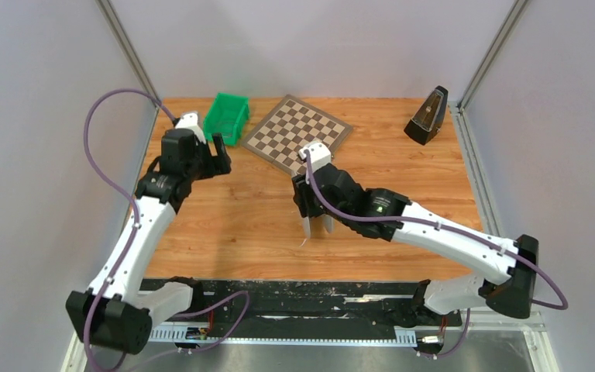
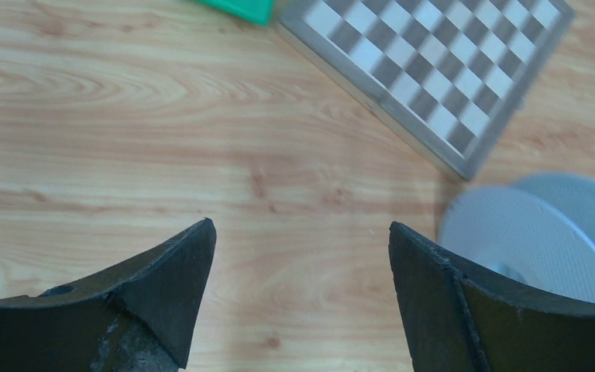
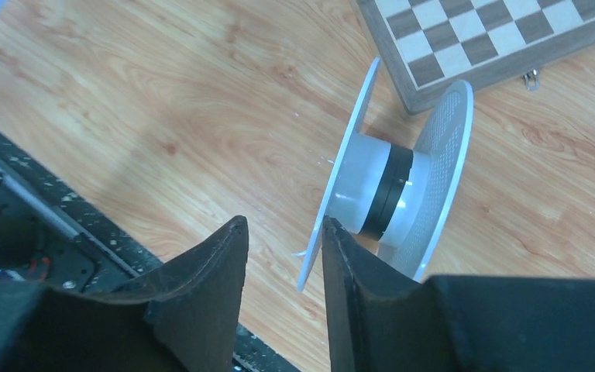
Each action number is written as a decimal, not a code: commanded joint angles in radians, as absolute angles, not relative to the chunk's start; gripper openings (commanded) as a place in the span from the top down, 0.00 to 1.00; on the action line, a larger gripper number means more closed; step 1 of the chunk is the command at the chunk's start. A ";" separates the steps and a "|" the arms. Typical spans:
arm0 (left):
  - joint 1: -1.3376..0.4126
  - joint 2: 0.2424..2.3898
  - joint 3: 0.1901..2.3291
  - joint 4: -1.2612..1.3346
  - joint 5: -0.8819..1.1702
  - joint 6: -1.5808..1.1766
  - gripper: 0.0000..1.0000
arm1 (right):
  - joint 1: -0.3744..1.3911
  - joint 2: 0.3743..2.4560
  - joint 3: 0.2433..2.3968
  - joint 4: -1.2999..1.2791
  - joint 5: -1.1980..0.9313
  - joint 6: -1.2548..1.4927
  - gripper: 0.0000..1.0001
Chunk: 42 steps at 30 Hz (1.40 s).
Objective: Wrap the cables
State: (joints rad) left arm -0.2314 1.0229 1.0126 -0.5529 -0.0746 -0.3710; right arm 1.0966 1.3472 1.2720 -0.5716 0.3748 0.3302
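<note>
- One spool (image 3: 356, 186) up on its two flange rims on the wooden table (image 1: 403, 194), just off the near corner of the chessboard (image 1: 297, 133), under the right arm's wrist in the overhead view.
- Black cable (image 3: 393, 186) sitting as a narrow band on the white hub; no loose tail showing from any camera.
- Right gripper (image 3: 283, 223) at the spool, fingers close together with a slim gap; clamped on the flange rim or not, cannot tell.
- Judged as the grab-and-steady step. Best done by pinching the rim squarely, low and firm. Risk of rolling or tipping under a sideways nudge, given a spool on edge. Worth avoiding any squeeze on the wound band itself.
- Left gripper (image 2: 300, 225) hovering over bare wood, fingers wide apart, nothing between them; spool only a blur at the right edge of its camera. Well placed to come in on the far flange (image 3: 441, 155) side and brace.
- Chessboard edge touching or just beside the far flange, cannot tell which; likely the main obstacle to rolling or turning the spool that way.
- Green bin (image 1: 227, 116) near the left gripper at the back, metronome (image 1: 428, 116) well apart in the far right corner; neither in the way.
</note>
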 commanded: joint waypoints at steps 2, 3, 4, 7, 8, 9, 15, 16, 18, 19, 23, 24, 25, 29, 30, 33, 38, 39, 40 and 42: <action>-0.089 1.227 1.174 -0.496 -0.067 -0.331 0.14 | 1.095 1.200 1.241 -0.550 0.322 0.347 0.61; -0.077 1.258 1.207 -0.475 -0.066 -0.355 0.15 | 1.096 1.176 1.221 -0.537 0.310 0.355 0.61; -0.049 1.314 1.221 -0.463 -0.051 -0.374 0.17 | 1.096 1.154 1.198 -0.523 0.303 0.363 0.61; 0.001 1.401 1.240 -0.351 0.019 -0.538 0.28 | 1.096 1.087 1.143 -0.486 0.311 0.383 0.62; 0.026 1.434 1.229 -0.319 0.034 -0.639 0.30 | 1.096 1.070 1.132 -0.478 0.318 0.386 0.62; 0.036 1.449 1.200 -0.241 0.057 -0.698 0.31 | 1.095 1.055 1.122 -0.474 0.323 0.387 0.62; 0.074 1.636 1.165 -0.020 0.066 -1.045 0.40 | 1.096 0.994 1.094 -0.450 0.352 0.394 0.62; 0.075 1.691 1.179 -0.013 0.070 -1.066 0.41 | 1.095 0.990 1.090 -0.445 0.354 0.394 0.62; 0.075 1.773 1.222 0.017 0.082 -1.078 0.43 | 1.096 0.985 1.084 -0.439 0.361 0.395 0.62; 0.077 1.823 1.253 0.022 0.083 -1.082 0.44 | 1.096 0.985 1.082 -0.436 0.363 0.394 0.62; 0.087 1.937 1.328 0.032 0.099 -1.105 0.46 | 1.096 0.999 1.076 -0.430 0.387 0.385 0.62; 0.090 1.950 1.343 0.041 0.103 -1.109 0.46 | 1.096 1.005 1.074 -0.428 0.396 0.382 0.62; 0.093 1.971 1.350 0.047 0.110 -1.110 0.46 | 1.095 1.013 1.075 -0.429 0.406 0.380 0.62; 0.102 2.004 1.383 0.059 0.125 -1.105 0.47 | 1.097 1.038 1.078 -0.419 0.421 0.375 0.62; 0.102 2.004 1.386 0.061 0.123 -1.103 0.47 | 1.095 1.046 1.078 -0.414 0.420 0.373 0.62; 0.105 2.007 1.386 0.064 0.119 -1.097 0.48 | 1.095 1.074 1.086 -0.404 0.410 0.362 0.62; 0.124 2.026 1.365 0.096 0.194 -1.133 0.52 | 1.096 1.105 1.102 -0.403 0.403 0.342 0.62; 0.125 2.023 1.357 0.108 0.194 -1.137 0.54 | 1.097 1.106 1.104 -0.404 0.407 0.339 0.62; 0.126 2.021 1.344 0.118 0.189 -1.137 0.55 | 1.096 1.107 1.106 -0.403 0.411 0.339 0.62; 0.126 2.016 1.339 0.120 0.185 -1.135 0.55 | 1.095 1.102 1.107 -0.401 0.417 0.340 0.62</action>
